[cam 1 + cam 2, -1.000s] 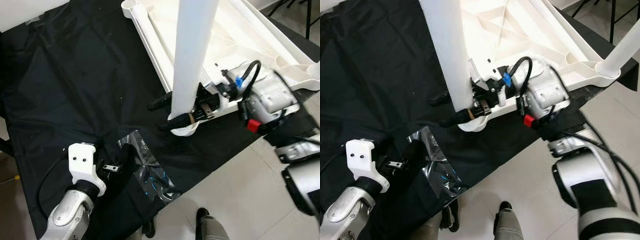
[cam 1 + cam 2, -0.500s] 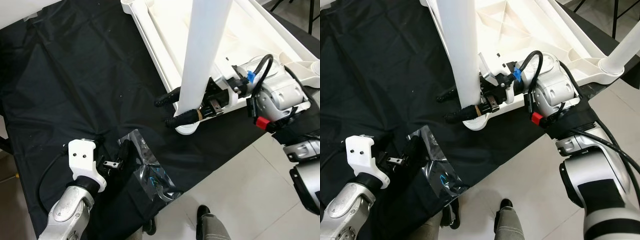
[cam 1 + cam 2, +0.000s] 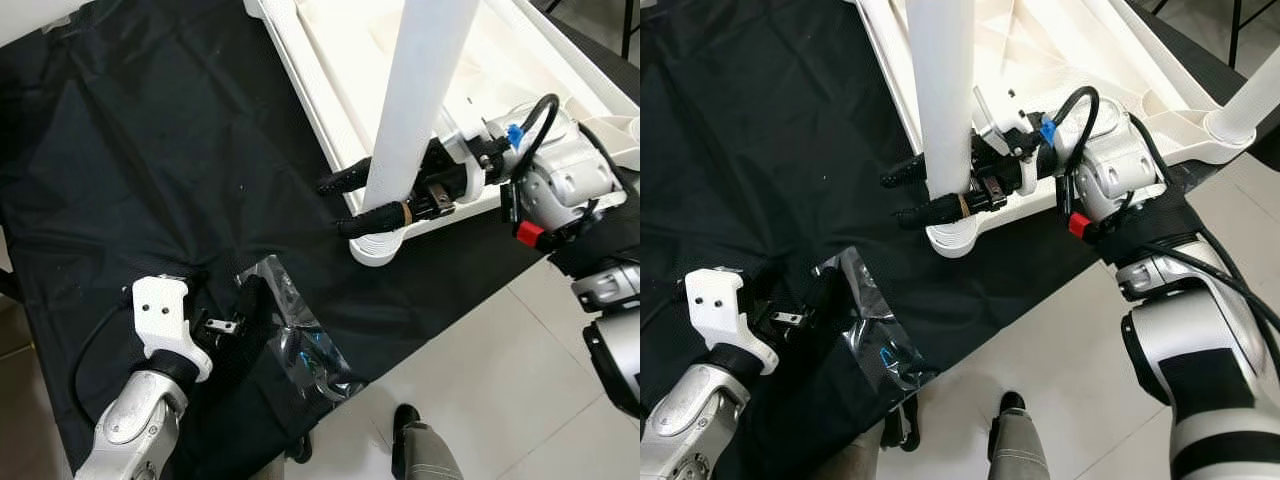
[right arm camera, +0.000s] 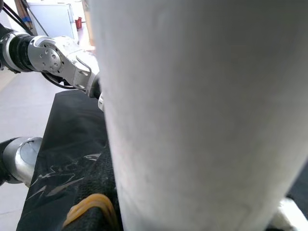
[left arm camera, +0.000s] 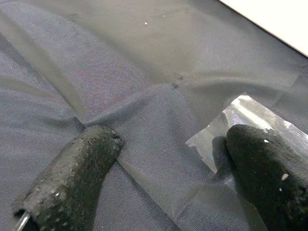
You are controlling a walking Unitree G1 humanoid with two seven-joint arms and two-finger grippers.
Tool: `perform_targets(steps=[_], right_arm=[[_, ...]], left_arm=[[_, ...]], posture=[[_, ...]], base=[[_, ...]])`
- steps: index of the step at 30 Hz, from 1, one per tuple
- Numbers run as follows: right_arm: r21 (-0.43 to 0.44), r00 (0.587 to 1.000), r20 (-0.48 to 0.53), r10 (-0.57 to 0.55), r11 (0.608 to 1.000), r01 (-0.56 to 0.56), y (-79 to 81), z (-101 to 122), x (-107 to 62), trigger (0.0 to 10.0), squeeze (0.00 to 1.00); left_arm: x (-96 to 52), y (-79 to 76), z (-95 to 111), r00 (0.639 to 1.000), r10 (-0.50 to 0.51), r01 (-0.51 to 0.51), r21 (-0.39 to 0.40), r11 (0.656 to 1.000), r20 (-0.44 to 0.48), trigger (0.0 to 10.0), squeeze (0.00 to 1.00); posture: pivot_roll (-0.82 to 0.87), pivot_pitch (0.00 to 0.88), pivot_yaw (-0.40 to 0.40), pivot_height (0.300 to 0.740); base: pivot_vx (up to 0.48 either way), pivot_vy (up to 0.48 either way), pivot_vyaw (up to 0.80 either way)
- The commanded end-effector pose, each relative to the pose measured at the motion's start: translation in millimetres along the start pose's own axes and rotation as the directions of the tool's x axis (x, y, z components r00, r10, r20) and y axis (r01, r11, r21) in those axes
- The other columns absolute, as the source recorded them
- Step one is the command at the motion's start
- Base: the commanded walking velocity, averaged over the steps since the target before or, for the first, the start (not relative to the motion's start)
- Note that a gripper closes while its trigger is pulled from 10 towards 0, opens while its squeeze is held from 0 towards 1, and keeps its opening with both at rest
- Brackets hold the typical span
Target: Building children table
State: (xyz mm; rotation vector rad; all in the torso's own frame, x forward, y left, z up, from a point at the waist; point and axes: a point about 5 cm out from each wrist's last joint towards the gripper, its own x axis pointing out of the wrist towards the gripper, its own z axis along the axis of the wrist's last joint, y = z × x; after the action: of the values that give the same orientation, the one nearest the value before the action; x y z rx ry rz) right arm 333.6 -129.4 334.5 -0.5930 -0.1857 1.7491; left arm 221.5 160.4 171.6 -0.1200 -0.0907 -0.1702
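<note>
Black cloth (image 3: 150,150) covers the work surface, with pale floor tiles at its near edge. Nearest you, your left gripper (image 5: 168,168) rests low on that cloth with its fingers spread, one fingertip (image 5: 262,163) pressing the corner of a clear plastic bag (image 3: 300,340); it has barely shifted over the last second. Further out, your right gripper (image 3: 375,195) keeps its two black fingers around the base of the white table leg (image 3: 415,110), one on each side, pinching it just above the round socket (image 3: 378,245) at the corner of the upturned white tabletop (image 3: 1060,60). Since a second ago the leg has swung from a lean to nearly upright, and its foot appears seated in the socket, though the joint is partly hidden. That suggests this leg is almost fitted.
</note>
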Motion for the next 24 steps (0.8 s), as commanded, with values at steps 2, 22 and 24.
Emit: perform_targets(steps=[2,22,24], right_arm=[[0.022,0.998,-0.046,0.034,0.999,-0.033,3.4,-8.0,1.1,10.0,0.0],[0.11,0.941,-0.218,-0.259,0.951,0.287,25.7,-51.1,7.7,10.0,0.0],[0.152,0.918,-0.23,-0.323,0.92,0.362,30.1,-57.4,11.4,10.0,0.0]], left_arm=[[-5.2,5.8,-13.0,0.997,0.023,-0.023,-0.001,1.0,-0.079,10.0,0.0],[-1.1,2.6,-16.0,0.997,0.026,-0.027,-0.018,0.999,-0.072,10.0,0.0],[-0.5,2.8,-16.7,0.997,0.026,-0.028,-0.019,0.999,-0.073,10.0,0.0]], posture=[[0.07,0.457,0.099,0.74],[0.03,0.435,0.082,0.74],[0.03,0.426,0.081,0.74]], base=[[0.0,0.0,0.0],[0.0,0.0,0.0],[0.0,0.0,0.0]])
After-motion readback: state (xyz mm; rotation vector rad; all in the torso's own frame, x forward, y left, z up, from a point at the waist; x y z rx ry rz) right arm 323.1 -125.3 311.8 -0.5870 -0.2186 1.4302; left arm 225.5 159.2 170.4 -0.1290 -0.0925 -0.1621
